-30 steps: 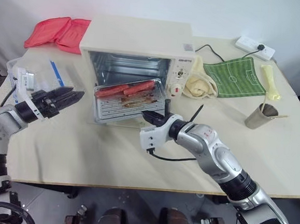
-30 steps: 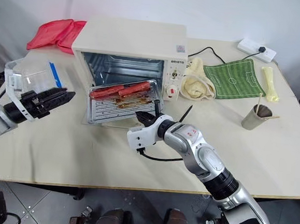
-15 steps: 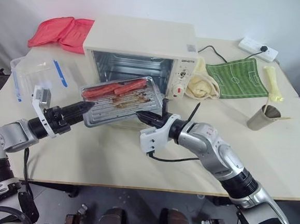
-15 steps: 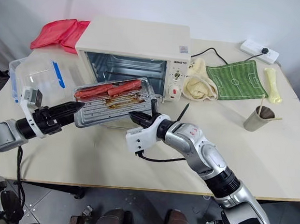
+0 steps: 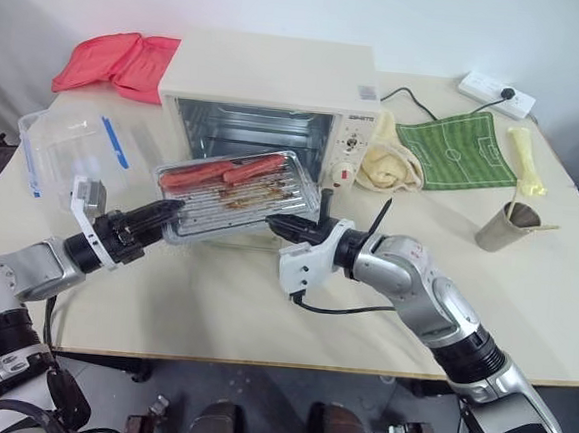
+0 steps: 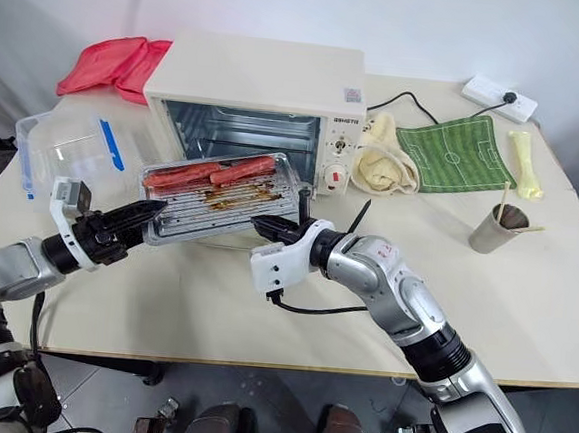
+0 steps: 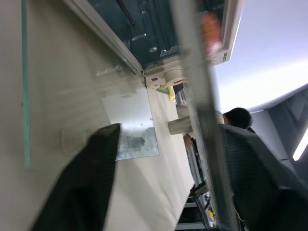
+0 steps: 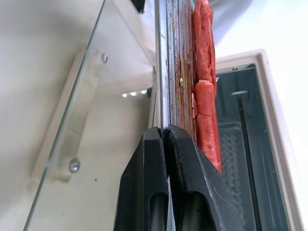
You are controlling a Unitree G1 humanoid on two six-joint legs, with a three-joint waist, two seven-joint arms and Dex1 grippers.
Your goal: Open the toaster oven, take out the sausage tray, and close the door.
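While my left end effector (image 5: 165, 216) reaches in from the left, its two black fingers (image 7: 86, 187) stand apart on either side of the left rim of the sausage tray (image 5: 232, 204); I cannot tell whether they press on it. Beyond it on the surface (image 5: 212, 311) sits a clear plastic box (image 5: 64, 144), with red cloths (image 5: 111, 60) farther back. Lifted and level, the tray hangs just in front of the toaster oven (image 5: 274, 100), above the door (image 8: 91, 96), which lies folded down flat. Two red-brown sausages (image 5: 228, 170) lie along the tray's far edge. My right end effector (image 5: 291, 224) is clenched on the tray's near right rim. Right of the oven lie a yellow towel (image 5: 389, 159), a green pitch-patterned mat (image 5: 453, 149) and a cup (image 5: 504, 225).
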